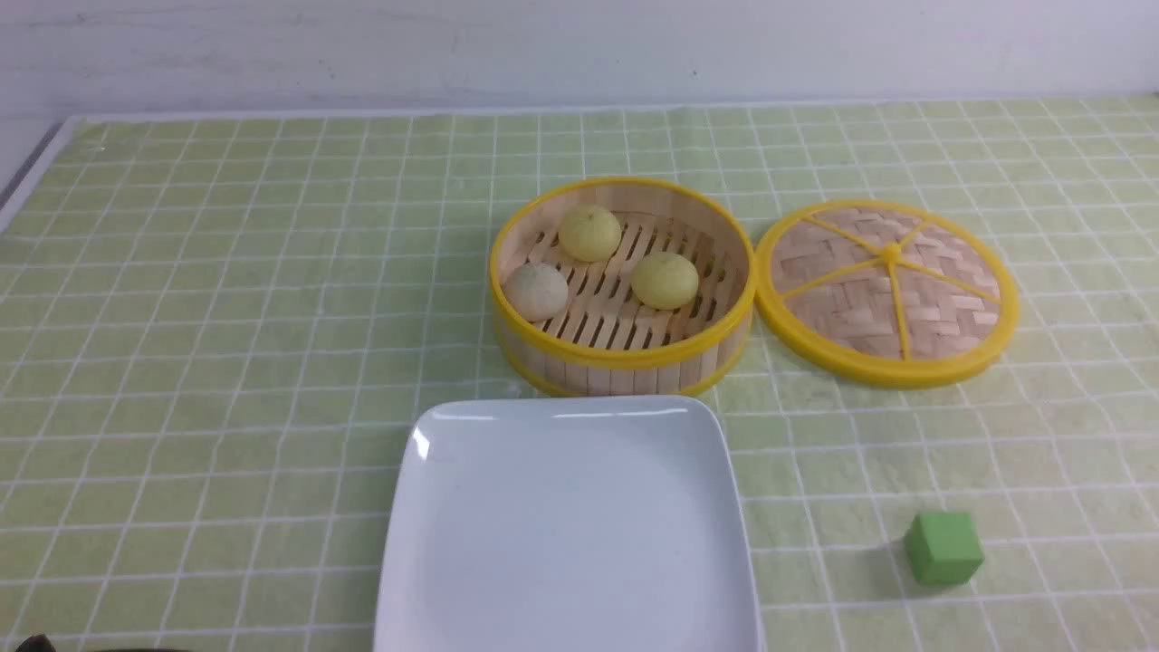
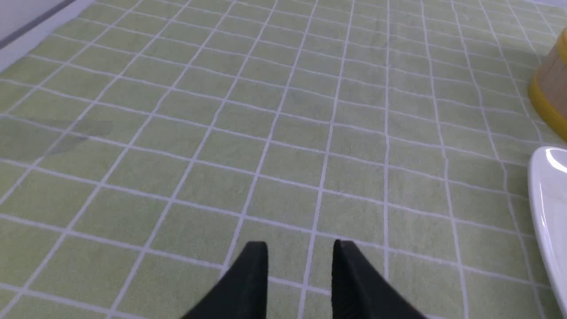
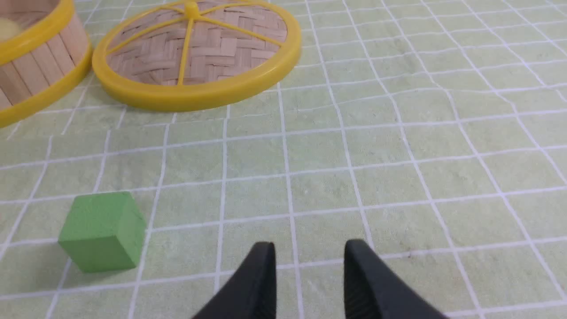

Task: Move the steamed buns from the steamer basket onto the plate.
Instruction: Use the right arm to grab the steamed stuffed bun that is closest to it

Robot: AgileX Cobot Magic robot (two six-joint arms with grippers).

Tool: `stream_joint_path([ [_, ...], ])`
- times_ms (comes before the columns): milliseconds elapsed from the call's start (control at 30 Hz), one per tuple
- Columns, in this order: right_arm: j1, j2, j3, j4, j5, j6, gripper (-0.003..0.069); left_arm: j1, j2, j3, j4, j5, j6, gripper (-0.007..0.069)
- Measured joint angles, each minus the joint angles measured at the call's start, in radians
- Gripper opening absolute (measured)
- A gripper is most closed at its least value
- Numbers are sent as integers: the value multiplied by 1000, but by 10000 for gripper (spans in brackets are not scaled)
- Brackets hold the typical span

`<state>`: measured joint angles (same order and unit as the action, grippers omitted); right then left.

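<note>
The steamer basket (image 1: 625, 358) stands mid-table and holds three steamed buns: a pale yellow one (image 1: 589, 233) at the back, a pale yellow one (image 1: 665, 280) on the right, and a greyish-white one (image 1: 536, 292) on the left. The white square plate (image 1: 507, 580) lies just in front of the basket, with nothing on it. My left gripper (image 2: 300, 248) is open and empty over bare cloth; the plate's edge (image 2: 547, 208) and the basket's wall (image 2: 551, 84) show at the side. My right gripper (image 3: 310, 248) is open and empty over the cloth, apart from the basket (image 3: 40, 62). Neither gripper shows in the front view.
A flat woven lid with yellow spokes (image 1: 887, 290) lies right of the basket; it also shows in the right wrist view (image 3: 195, 48). A green cube (image 1: 943, 547) sits right of the plate, near my right gripper (image 3: 104, 230). A green checked cloth (image 1: 226, 317) covers the table.
</note>
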<state>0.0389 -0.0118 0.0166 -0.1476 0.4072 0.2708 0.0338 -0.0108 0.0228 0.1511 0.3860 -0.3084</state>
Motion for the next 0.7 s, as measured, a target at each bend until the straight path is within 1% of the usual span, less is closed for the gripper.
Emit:
stream_joint_path([
  [700,0,0,0,0,0,0,240,0,0,0,15,0,0,239],
])
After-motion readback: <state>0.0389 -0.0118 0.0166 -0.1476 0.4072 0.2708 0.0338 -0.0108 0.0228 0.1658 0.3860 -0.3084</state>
